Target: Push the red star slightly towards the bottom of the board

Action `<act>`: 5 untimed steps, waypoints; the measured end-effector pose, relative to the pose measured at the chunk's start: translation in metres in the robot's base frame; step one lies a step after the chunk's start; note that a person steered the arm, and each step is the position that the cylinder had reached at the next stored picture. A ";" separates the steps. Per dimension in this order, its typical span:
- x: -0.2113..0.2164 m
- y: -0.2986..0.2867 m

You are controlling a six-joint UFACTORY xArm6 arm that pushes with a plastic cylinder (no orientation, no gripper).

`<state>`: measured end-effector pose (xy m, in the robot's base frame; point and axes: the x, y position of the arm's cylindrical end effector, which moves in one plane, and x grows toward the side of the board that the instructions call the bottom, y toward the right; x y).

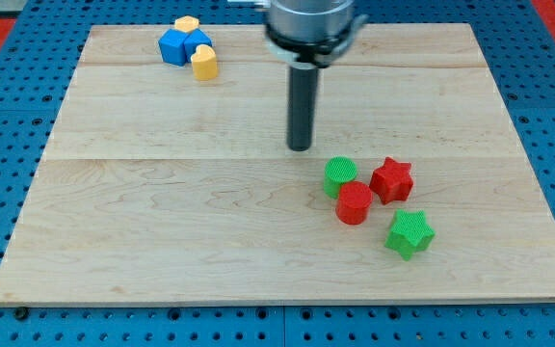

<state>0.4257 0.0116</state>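
The red star (391, 179) lies on the wooden board (162, 212) at the view's right of centre. A green round block (340, 176) sits just to its left. A red round block (354, 203) sits below and between them, touching the green one. A green star (409, 233) lies below the red star. My tip (300, 147) rests on the board up and to the left of this cluster, apart from the green round block and about a hundred pixels left of the red star.
At the view's top left a blue block (181, 45) sits with one yellow block (187, 24) above it and another yellow block (204, 63) at its lower right. Blue pegboard (8, 145) surrounds the board.
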 end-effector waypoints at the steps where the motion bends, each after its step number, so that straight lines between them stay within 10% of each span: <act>1: 0.024 0.048; 5: 0.003 0.118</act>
<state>0.4291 0.1292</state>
